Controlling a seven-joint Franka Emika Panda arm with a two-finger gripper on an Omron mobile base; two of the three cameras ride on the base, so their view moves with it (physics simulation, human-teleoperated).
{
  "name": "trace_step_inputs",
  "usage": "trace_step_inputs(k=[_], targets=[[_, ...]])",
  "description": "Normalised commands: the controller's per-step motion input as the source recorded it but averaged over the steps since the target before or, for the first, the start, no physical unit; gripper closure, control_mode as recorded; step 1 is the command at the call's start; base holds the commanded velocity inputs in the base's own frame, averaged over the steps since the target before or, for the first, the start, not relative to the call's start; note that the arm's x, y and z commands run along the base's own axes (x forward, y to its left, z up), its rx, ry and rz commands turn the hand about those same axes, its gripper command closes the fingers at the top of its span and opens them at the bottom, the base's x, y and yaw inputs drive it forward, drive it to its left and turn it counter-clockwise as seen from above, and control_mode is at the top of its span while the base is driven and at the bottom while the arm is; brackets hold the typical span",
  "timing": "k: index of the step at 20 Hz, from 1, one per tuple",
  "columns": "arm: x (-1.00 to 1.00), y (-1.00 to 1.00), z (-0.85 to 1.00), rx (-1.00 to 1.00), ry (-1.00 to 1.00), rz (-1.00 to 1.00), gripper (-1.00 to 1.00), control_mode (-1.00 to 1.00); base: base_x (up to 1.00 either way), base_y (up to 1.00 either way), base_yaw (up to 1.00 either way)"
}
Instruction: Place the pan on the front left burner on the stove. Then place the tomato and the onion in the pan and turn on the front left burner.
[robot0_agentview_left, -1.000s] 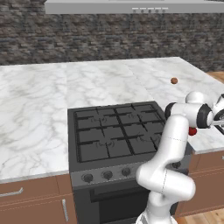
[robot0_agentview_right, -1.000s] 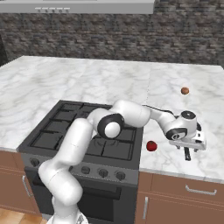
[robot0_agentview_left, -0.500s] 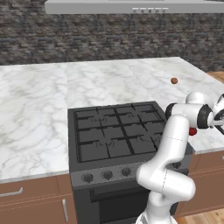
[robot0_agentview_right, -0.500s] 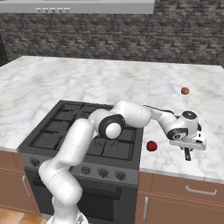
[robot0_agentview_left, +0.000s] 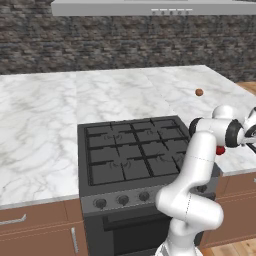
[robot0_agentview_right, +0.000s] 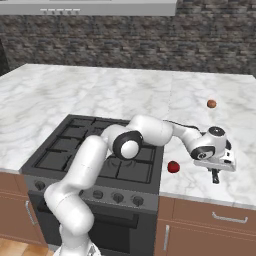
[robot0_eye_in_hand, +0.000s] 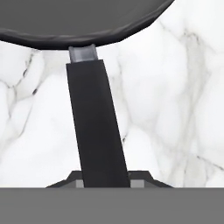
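Hand view looks along the pan (robot0_eye_in_hand: 83, 22) handle on the marble counter (robot0_eye_in_hand: 175, 109), right of the stove (robot0_agentview_left: 130, 150); the fingers pinch the handle near its end, probably to carry it to the front left burner (robot0_agentview_left: 107, 172).

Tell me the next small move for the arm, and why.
Probably lift straight up a little. In the hand view the gripper sits closed on the thin straight dark handle of the round dark grey frying pan, which lies on the white marble counter. The black grated stove is bare, so the pan must rise before travelling to it.
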Motion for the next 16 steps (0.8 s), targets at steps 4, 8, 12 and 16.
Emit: trace_step_inputs(k=[4,8,12,16], targets=[[0.0,0.0,0.36,-0.03,0.0,0.0,1.0,-1.0,0.0,0.0,0.0],[0.0,0.0,0.51,-0.04,0.0,0.0,1.0,-1.0,0.0,0.0,0.0],[0.0,0.0,0.56,-0.02,0.0,0.0,1.0,-1.0,0.0,0.0,0.0],[-0.02,0.09,0.55,0.0,-0.02,0.01,1.0,-1.0,0.0,0.0,0.0]])
